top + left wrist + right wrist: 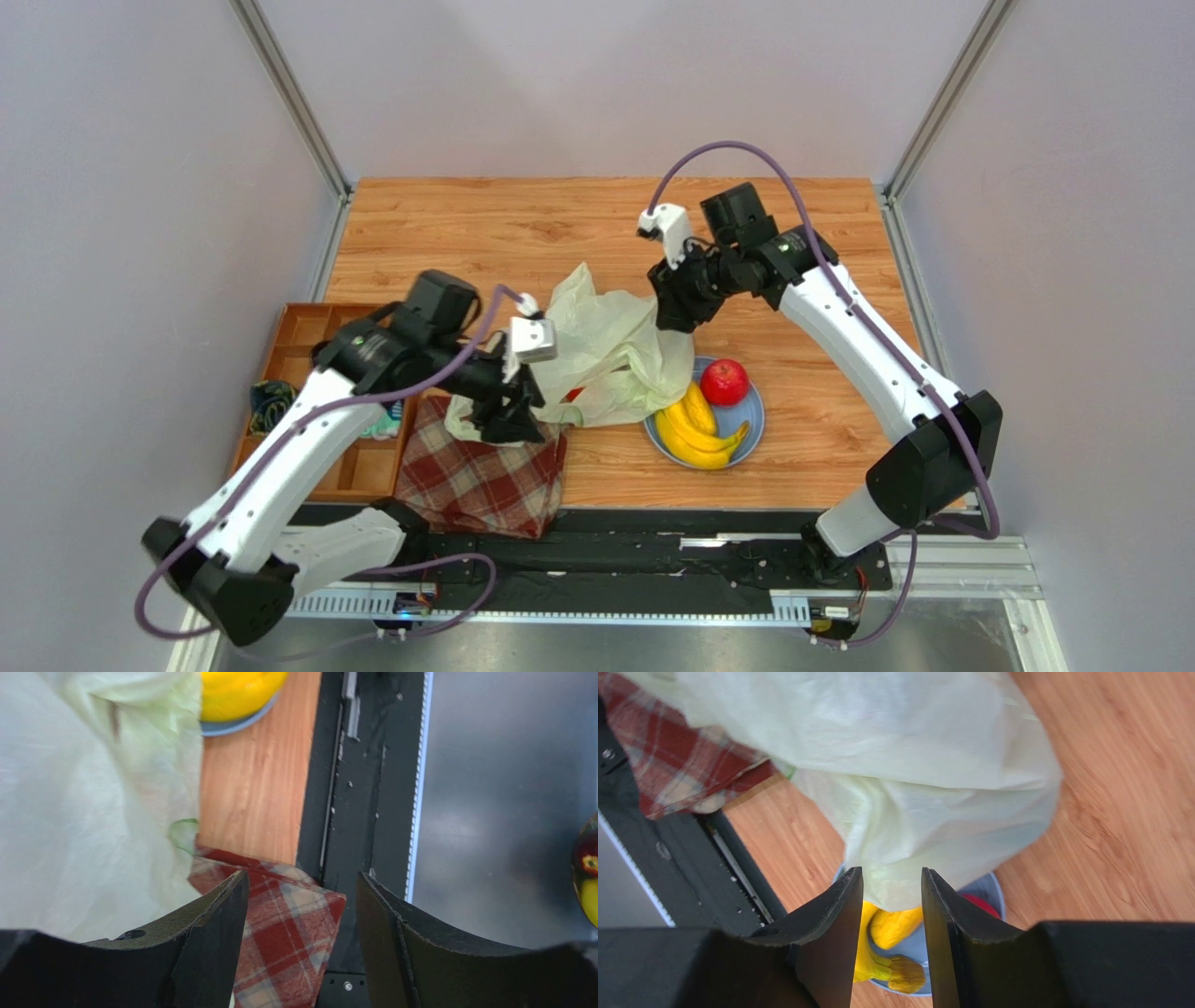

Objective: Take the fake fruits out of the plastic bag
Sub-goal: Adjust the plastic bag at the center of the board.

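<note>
The pale yellow-green plastic bag (pixel 606 347) stands bunched up in the middle of the table. My right gripper (pixel 676 297) is part open at its upper right part; in the right wrist view the bag (pixel 906 777) fills the gap between the jaws (pixel 891 875). My left gripper (pixel 512 409) is open and empty at the bag's lower left, over the plaid cloth (pixel 281 917). A banana bunch (pixel 694 427) and a red fruit (pixel 724 381) lie on the blue plate (pixel 752 423). A red spot (pixel 575 396) shows at the bag's lower edge. The other fruits are hidden.
The red plaid cloth (pixel 477 483) lies at the near edge, partly under the bag. A wooden compartment tray (pixel 316 357) sits at the left with a dark green item (pixel 267 406). A round red-and-yellow thing (pixel 589 875) shows at the left wrist view's right edge.
</note>
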`<action>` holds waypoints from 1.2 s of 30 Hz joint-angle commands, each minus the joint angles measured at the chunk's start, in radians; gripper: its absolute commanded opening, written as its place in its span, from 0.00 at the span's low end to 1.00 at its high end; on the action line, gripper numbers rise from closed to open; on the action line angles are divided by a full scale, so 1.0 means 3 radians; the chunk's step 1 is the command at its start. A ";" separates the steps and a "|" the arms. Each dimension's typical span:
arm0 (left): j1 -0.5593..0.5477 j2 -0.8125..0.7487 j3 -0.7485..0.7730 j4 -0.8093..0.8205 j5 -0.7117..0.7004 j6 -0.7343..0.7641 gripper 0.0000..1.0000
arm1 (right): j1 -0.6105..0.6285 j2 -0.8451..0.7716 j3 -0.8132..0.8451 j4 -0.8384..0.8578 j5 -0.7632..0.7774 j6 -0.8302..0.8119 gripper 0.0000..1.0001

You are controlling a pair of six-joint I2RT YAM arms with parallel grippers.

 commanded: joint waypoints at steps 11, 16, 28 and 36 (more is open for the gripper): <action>-0.0468 0.1841 0.0436 0.0131 -0.0616 0.0525 0.18 | -0.0400 -0.0189 -0.0014 0.0175 -0.0045 0.0160 0.41; -0.0467 0.2103 0.0580 0.0314 -0.0654 0.0373 0.19 | -0.0415 -0.0220 -0.0157 0.0283 -0.0040 0.0190 0.41; -0.0289 0.2318 0.0662 0.1035 -0.1776 0.0189 0.44 | -0.0513 -0.0231 -0.0285 0.0421 0.0032 0.0282 0.41; -0.0258 0.2660 0.0759 0.0836 -0.1341 0.0097 0.50 | -0.0533 -0.0210 -0.0336 0.0436 0.0078 0.0298 0.41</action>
